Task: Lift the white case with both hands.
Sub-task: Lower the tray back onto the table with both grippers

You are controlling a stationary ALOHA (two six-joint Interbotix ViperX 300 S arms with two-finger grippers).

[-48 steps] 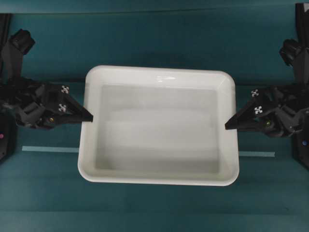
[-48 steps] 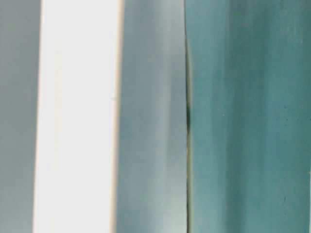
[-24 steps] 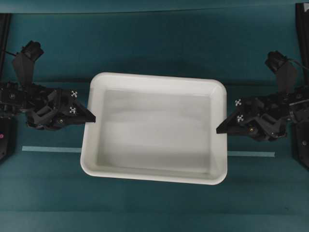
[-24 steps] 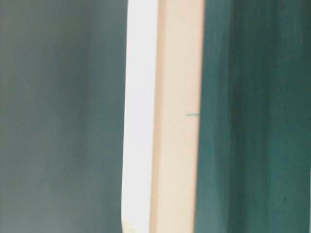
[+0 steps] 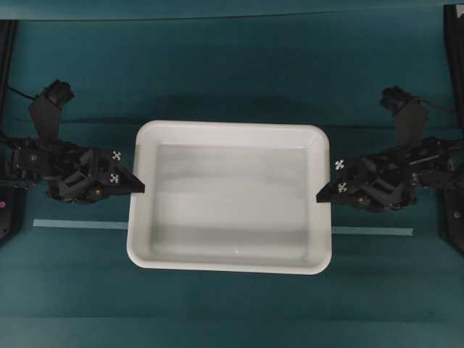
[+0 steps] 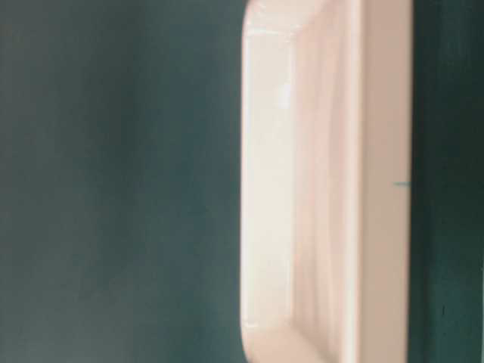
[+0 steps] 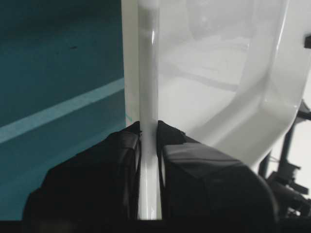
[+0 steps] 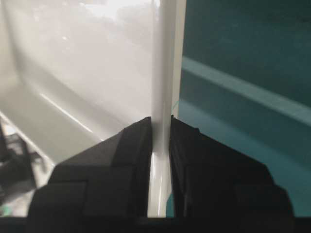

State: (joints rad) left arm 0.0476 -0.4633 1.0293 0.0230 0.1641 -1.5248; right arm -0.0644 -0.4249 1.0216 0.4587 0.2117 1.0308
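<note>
The white case [image 5: 230, 197], a shallow rectangular tray with a raised rim, sits in the middle of the overhead view between both hands. My left gripper [image 5: 138, 188] is shut on the case's left rim. In the left wrist view its black fingers [image 7: 148, 127] pinch the thin white rim [image 7: 148, 73] from both sides. My right gripper [image 5: 321, 196] is shut on the right rim, and the right wrist view shows that gripper [image 8: 160, 121] clamping the rim [image 8: 163, 58] the same way. The table-level view shows the case [image 6: 325, 189] blurred, with its underside hidden.
The teal table [image 5: 232, 65] surrounds the case. A pale tape strip [image 5: 72, 224] runs across the table, passes under the case and reappears on the right as a tape end [image 5: 373, 231]. Dark arm bases stand at the left edge [image 5: 6, 210] and the right edge [image 5: 455, 210].
The case looks smaller in the overhead view and has shifted across the table-level view, so it has dropped away from the overhead camera. Both grippers stayed clamped on its rims.
</note>
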